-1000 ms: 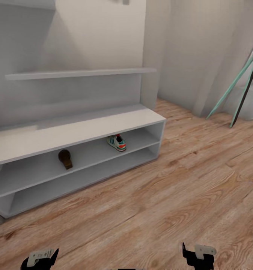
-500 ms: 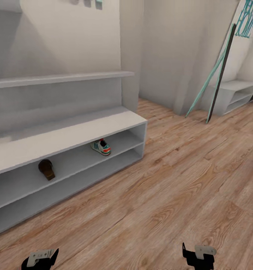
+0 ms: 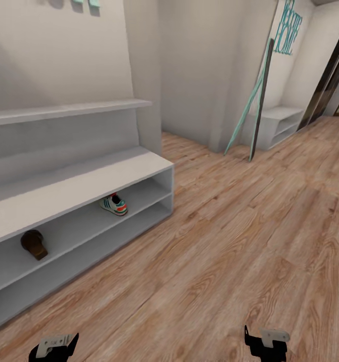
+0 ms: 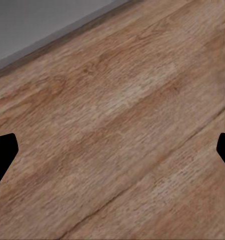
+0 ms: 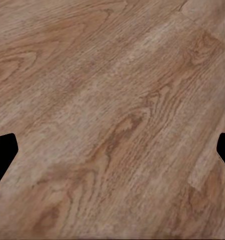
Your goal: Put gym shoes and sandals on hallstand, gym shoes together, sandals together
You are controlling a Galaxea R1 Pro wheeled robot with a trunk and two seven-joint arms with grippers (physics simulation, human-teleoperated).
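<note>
Steering on with left gripper (image 4: 112, 150) and right gripper (image 5: 112, 150) both spread and empty, I risk losing the pairing: one gym shoe (image 3: 114, 204) and one sandal (image 3: 33, 244) sit well apart on the hallstand (image 3: 79, 181) at ten o'clock.

Head view, bottom edge: left gripper (image 3: 54, 347) is black w/ a pale grey-white bracket plate on top, small dark dots on it, maybe screws. Right gripper (image 3: 266, 342) same build, black body, light grey plate, dark holes. Wrist views: fingertips (image 4: 2, 152) are flat matte black wedges w/ blunt angled ends, no markings; same on the right, fingertips (image 5: 2, 152).
</note>
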